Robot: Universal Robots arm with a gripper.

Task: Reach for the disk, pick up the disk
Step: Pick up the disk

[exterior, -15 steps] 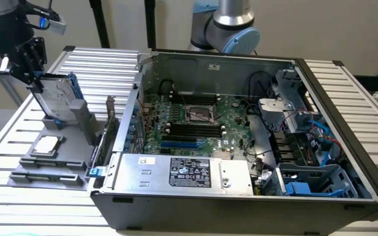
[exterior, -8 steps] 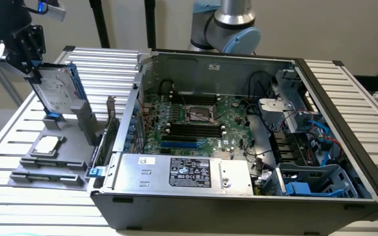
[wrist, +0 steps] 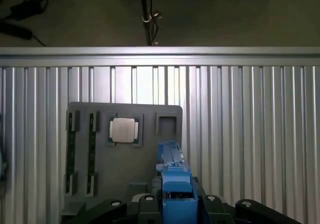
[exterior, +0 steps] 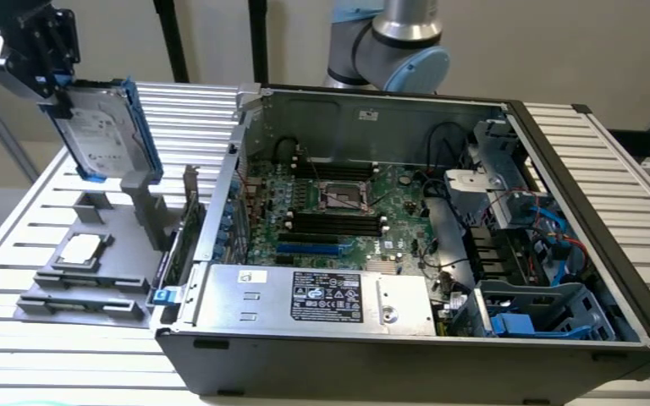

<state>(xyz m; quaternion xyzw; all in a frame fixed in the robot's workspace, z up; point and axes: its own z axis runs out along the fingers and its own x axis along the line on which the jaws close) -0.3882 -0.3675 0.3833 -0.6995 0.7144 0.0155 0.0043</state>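
The disk is silver-grey with a white printed label and blue edge rails, the fixture plate matte grey, the table ribbed silver, the computer case black, its motherboard green and its drive caddies blue.

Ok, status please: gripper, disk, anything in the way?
Gripper shut on disk. Disk lifted, upright, over grey holder. Open computer case beside it, apart.
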